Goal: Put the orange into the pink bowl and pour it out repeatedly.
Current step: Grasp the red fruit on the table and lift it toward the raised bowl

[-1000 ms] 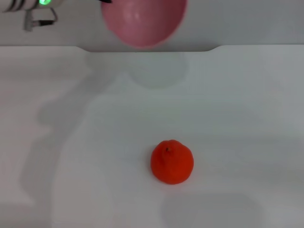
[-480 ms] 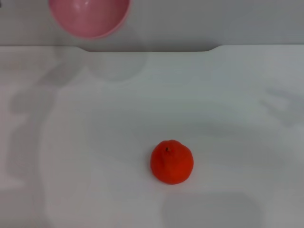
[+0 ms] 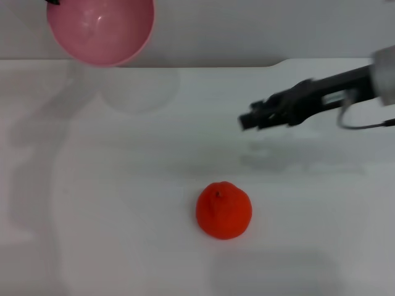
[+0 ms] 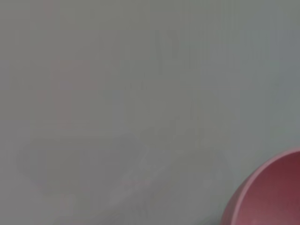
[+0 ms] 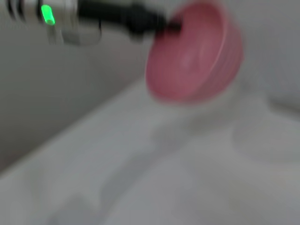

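Note:
The orange (image 3: 223, 210) rests alone on the white table, near the middle front of the head view. The pink bowl (image 3: 100, 29) hangs in the air above the table's far left edge, tilted so its empty inside faces me. In the right wrist view my left gripper (image 5: 165, 26) is shut on the rim of the pink bowl (image 5: 197, 56). A part of the bowl's rim (image 4: 274, 197) shows in the left wrist view. My right gripper (image 3: 248, 121) reaches in from the right, above the table and beyond the orange, a little to its right.
The white table (image 3: 92, 185) ends at a far edge with a raised step (image 3: 191, 63), and a grey wall (image 3: 278, 28) stands behind it. The left arm's green light (image 5: 46, 13) shows in the right wrist view.
The bowl has moved left. My right arm has come into view from the right. The orange has stayed put.

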Controlling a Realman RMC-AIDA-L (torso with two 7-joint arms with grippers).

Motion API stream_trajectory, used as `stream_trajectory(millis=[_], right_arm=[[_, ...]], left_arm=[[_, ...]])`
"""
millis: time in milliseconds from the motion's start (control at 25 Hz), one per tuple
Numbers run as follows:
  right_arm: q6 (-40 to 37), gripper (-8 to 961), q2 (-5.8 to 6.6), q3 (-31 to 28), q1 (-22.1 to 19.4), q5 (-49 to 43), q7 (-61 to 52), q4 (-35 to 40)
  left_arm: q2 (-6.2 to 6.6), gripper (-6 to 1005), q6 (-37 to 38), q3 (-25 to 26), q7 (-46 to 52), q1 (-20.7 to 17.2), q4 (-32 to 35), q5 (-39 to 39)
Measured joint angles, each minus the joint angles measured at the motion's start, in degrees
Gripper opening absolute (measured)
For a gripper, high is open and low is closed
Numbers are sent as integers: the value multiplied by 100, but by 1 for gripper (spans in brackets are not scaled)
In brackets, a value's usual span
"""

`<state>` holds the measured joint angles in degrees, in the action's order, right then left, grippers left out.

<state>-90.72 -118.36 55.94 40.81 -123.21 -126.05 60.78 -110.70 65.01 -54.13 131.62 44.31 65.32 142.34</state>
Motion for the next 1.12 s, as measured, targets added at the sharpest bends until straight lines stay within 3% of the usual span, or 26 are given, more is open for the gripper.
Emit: stream_trajectory(millis=[160,400,1120], right_arm=[[515,488,-2,894,165,-148,-131,-287],[797,487,-26,1514,271,-163,-249,-686],[1407,487,-56,2496,303,-148,-420,-1476]], left_arm=[[-99,42,-54,-15,-8,16,4,58],[-180,42,-7,-18,-28,17,40,59],[-418,42,68,-106,-66,124,43,56]])
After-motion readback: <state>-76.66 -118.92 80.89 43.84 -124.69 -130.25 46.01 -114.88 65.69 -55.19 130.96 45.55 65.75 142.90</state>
